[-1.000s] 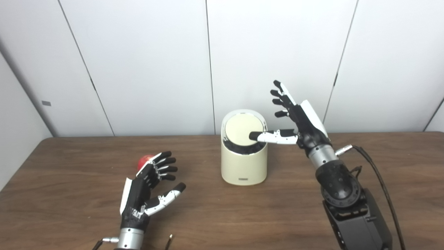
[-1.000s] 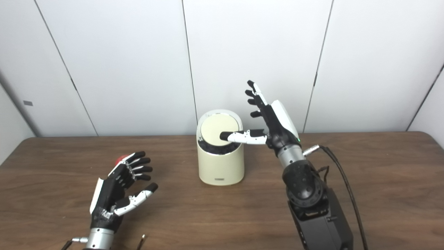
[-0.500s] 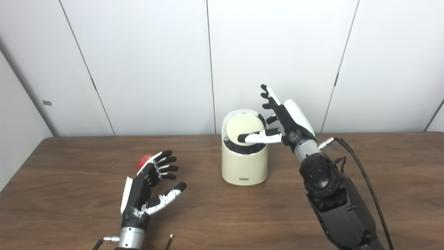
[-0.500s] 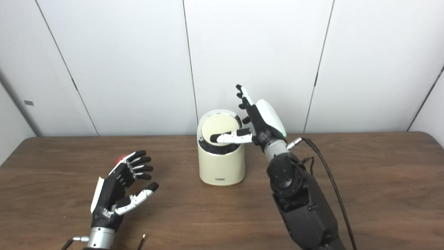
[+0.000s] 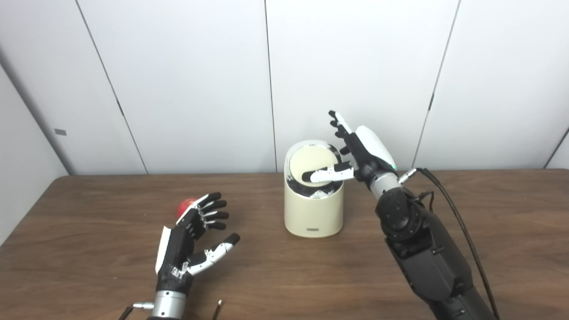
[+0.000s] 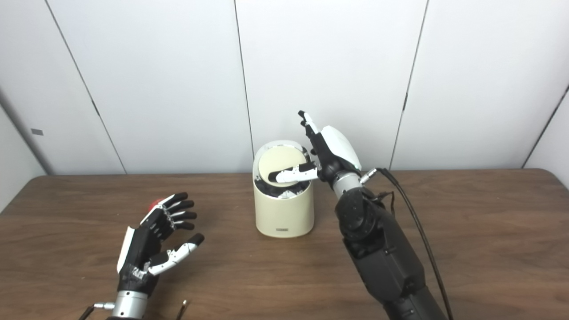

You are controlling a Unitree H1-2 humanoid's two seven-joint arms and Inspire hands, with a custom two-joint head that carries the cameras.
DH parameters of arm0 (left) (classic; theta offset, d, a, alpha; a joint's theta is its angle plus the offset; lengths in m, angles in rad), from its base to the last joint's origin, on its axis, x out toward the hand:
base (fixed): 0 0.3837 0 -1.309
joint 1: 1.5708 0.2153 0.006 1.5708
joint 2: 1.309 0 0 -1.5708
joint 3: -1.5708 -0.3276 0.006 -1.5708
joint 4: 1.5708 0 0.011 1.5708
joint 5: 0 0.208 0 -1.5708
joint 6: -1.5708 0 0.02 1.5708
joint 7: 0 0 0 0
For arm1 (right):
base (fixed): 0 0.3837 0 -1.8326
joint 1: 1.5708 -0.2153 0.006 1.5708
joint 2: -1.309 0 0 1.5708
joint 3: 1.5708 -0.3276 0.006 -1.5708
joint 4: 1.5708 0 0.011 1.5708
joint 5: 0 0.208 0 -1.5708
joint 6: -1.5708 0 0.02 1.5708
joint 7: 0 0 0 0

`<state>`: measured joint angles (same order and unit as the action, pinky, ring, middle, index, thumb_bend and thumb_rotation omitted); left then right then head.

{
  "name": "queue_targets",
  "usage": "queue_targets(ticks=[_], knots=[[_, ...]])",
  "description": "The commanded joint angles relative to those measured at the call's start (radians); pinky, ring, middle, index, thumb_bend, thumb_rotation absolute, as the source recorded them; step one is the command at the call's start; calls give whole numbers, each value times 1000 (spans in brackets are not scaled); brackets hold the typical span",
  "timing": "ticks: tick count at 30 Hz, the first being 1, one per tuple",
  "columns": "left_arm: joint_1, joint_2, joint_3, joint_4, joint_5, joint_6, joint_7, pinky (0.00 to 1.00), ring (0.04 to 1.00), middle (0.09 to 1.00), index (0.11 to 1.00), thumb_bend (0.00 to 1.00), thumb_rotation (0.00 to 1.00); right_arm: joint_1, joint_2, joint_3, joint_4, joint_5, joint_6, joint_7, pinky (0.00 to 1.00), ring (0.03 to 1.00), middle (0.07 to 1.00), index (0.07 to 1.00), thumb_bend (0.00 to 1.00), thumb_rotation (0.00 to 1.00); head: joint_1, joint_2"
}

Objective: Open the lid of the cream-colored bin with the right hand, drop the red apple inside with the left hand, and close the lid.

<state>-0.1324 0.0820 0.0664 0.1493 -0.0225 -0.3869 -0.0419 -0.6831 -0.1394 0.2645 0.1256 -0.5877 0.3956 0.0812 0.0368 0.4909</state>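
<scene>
A cream-colored bin (image 5: 313, 213) stands at the middle of the wooden table, its round lid (image 5: 308, 160) shut, with a glossy black rim showing below its front edge. My right hand (image 5: 355, 151) is open just right of the bin's top, fingers raised and thumb lying across the lid's face. A red apple (image 5: 185, 207) rests on the table at the left, mostly hidden behind the fingers of my left hand (image 5: 191, 242). That hand is open, palm turned right, close in front of the apple and holding nothing.
A black cable (image 5: 449, 200) trails from my right wrist over the right side of the table. White wall panels stand right behind the bin. A thin metal piece (image 5: 216, 309) shows near the table's front edge by my left wrist.
My right hand has moved left toward the bin, its thumb sliding further across the lid. The lid is still shut. Left hand and apple are unchanged.
</scene>
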Motion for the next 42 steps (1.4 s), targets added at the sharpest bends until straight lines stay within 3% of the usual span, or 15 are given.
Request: queue_targets(ticks=[1, 13, 23, 28, 32, 34, 38, 42], knots=[[29, -19, -10, 42, -4, -21, 5, 600, 678, 753, 804, 627, 0, -64, -15, -4, -9, -19, -35, -25, 701, 872, 932, 982, 876, 333, 2, 4], [34, -20, -10, 28, -2, -11, 7, 589, 674, 752, 802, 627, 9, -66, -37, 11, 5, -39, -42, -21, 662, 854, 933, 974, 872, 242, 2, 14], [42, -22, -14, 10, 3, -2, 7, 596, 678, 749, 804, 630, 31, -55, -74, 77, -1, -141, -84, -38, 673, 847, 925, 958, 830, 153, 3, 20], [45, -25, -15, 1, 0, 4, 6, 578, 672, 746, 801, 619, 7, -48, -63, 89, -13, -189, -54, -34, 673, 837, 920, 947, 807, 141, 8, 24], [42, -23, -15, 9, 11, -4, 9, 584, 673, 747, 802, 619, 20, -52, -26, 64, -17, -188, 40, -7, 671, 834, 912, 942, 785, 143, 8, 23], [43, -22, -14, 8, 16, 1, 12, 590, 671, 745, 802, 620, 25, -52, 3, 20, -20, -178, 69, 27, 670, 852, 923, 945, 768, 135, 8, 22], [44, -21, -13, 7, 9, 2, 9, 594, 673, 746, 802, 620, 22, -47, 55, -74, -26, -212, 74, 90, 671, 856, 931, 944, 760, 139, 8, 22], [43, -22, -13, 5, 6, 5, 8, 587, 674, 746, 801, 628, 41, -37, 58, -108, -52, -199, 74, 94, 647, 833, 925, 927, 775, 141, 8, 22]])
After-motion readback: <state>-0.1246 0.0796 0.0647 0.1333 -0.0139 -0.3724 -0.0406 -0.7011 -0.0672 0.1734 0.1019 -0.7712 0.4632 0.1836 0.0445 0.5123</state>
